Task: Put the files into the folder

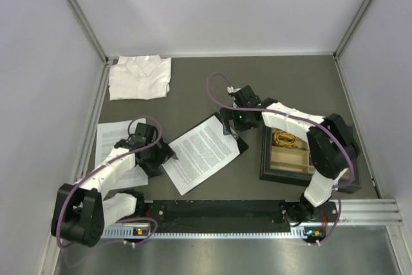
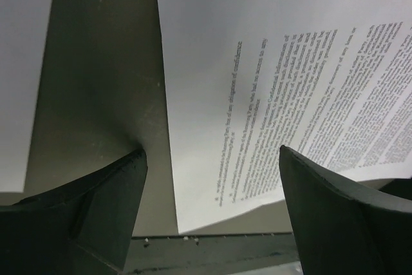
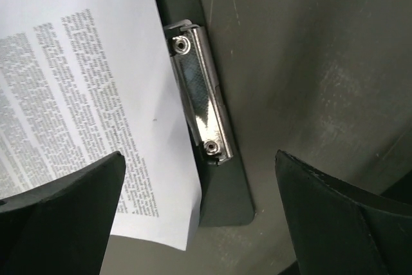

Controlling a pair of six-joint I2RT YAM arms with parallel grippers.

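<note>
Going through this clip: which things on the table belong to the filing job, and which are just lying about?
Part of the job:
- black folder with its metal clip
- printed sheet lying on it
- second sheet, farther left

Just lying about:
- folded white shirt, back left
- tray of small items, right

far middle of the table (image 1: 296, 78) is open; shirt (image 1: 140, 76) fills far left, tray (image 1: 264, 156) the right, folder (image 1: 240, 146) the centre.

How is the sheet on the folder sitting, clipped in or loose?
Loose, it seems: the sheet lies askew on the folder, its edge alongside the silver clip, one corner overhanging. Whether the edge slips under, cannot tell.
</note>
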